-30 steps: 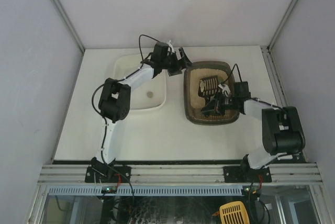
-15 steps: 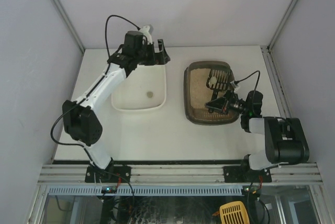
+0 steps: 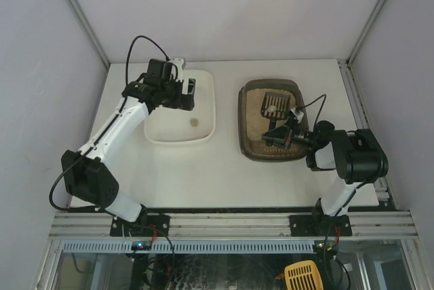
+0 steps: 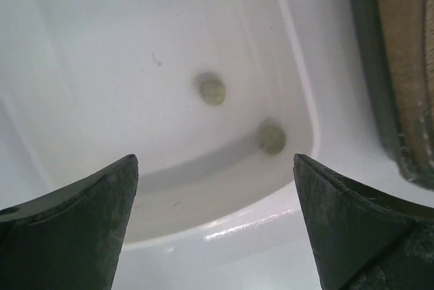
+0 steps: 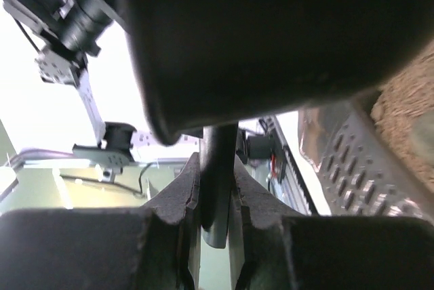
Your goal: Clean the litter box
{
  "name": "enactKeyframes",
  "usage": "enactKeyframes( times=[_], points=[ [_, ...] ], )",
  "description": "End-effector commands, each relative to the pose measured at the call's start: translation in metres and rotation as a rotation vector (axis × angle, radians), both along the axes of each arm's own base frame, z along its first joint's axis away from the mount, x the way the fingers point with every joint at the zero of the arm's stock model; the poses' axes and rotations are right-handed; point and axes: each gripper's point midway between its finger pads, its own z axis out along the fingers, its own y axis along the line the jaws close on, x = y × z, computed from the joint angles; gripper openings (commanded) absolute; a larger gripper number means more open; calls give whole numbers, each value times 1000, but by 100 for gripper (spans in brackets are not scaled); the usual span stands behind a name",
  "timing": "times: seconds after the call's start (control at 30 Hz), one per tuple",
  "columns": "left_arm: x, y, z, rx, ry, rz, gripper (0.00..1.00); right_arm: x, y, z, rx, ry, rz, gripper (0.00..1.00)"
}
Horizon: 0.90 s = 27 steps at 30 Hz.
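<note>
The litter box (image 3: 243,126) is a dark tray of beige litter at the table's right. My right gripper (image 3: 279,135) hangs over its near end, shut on the handle (image 5: 217,168) of a black slotted scoop (image 3: 272,105). The scoop's head is above the far half and carries a pale clump. My left gripper (image 3: 188,93) hovers open and empty over a white tub (image 3: 210,110). In the left wrist view the open gripper (image 4: 215,161) looks down on two greenish clumps (image 4: 212,89) in the tub. The litter box's rim (image 4: 369,66) shows at the right edge.
The tub and the litter box stand side by side with a narrow strip of table between them. Grey walls close in the back and both sides. A metal rail (image 3: 230,225) runs along the near edge by the arm bases. A yellow slotted thing (image 3: 302,276) lies below the rail.
My left arm has swung left from the litter box's far corner to above the tub. The right arm has risen a little, and the scoop's head is still about where it was, with a clump on it.
</note>
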Motion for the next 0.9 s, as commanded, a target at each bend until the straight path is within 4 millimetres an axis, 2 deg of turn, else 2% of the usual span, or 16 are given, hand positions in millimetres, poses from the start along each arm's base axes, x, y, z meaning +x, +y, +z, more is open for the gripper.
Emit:
enactKeyframes(
  times=[0.0,0.1,0.2,0.27,0.4,0.5,0.57,0.63,0.77,0.87],
  points=[
    [-28,37,-6,137,33,8,100,17,-13,16,27,-83,-65,0],
    [-33,45,-7,111,2,41,100,2,6,4,1,-62,17,0],
    [-34,49,-4,113,-33,58,100,15,-13,6,17,-63,-64,0],
    [-32,51,-1,118,-49,64,100,17,-10,11,28,-67,-58,0],
    [-27,60,3,161,-82,91,100,1,18,13,-27,-129,55,0],
    [-26,63,2,173,-94,105,100,1,29,19,-123,-193,73,0],
    [-26,62,-2,163,-96,100,100,2,36,6,-315,-147,88,0],
    [-25,62,-3,167,-101,104,100,2,46,9,-510,-221,117,0],
    [-19,73,5,187,-117,160,100,-1,77,28,-512,-238,185,0],
    [-13,83,13,135,-109,209,100,5,97,19,-596,-196,222,0]
  ],
)
